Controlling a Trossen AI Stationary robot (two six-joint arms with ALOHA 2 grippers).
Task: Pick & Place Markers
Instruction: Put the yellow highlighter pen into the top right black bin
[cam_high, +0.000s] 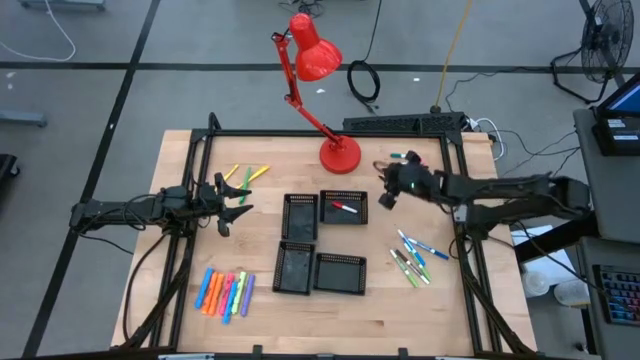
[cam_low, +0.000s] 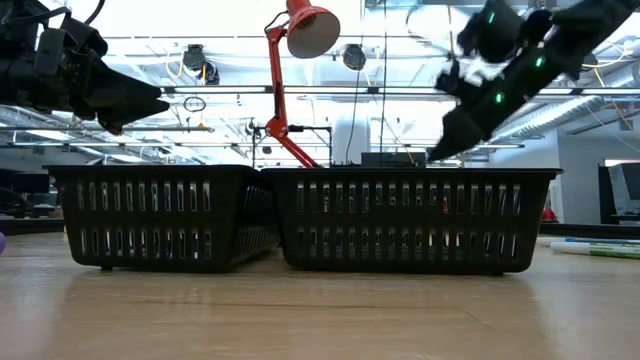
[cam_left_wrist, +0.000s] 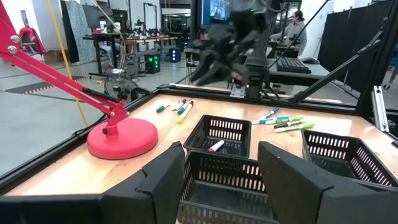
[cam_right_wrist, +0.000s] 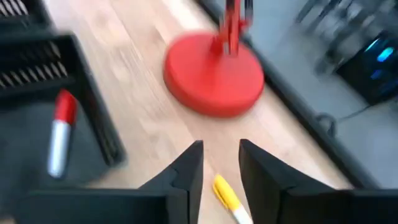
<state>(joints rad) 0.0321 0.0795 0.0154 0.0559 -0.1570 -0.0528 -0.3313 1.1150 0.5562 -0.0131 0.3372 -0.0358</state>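
Right gripper: raised above the table just beside the upper right mesh tray, to the right of that tray and the red lamp base. In the right wrist view its fingers stand partly apart with a narrow gap and nothing between them. A yellow marker lies on the wood just past the fingertips, partly hidden by them.

Red-capped white marker: lying flat inside the upper right tray, also seen in the right wrist view and the left wrist view.

Left gripper: held above the table's left side, pointing toward the trays, jaws wide apart and empty.

Other markers: a neon row of orange, pink, yellow and purple lies on the table near the front left. A yellow and green group lies just beyond the left gripper. A blue and green cluster lies right of the trays. A few more lie near the back right corner.

Remaining mesh trays: upper left, lower left, lower right; no marker is visible in them.
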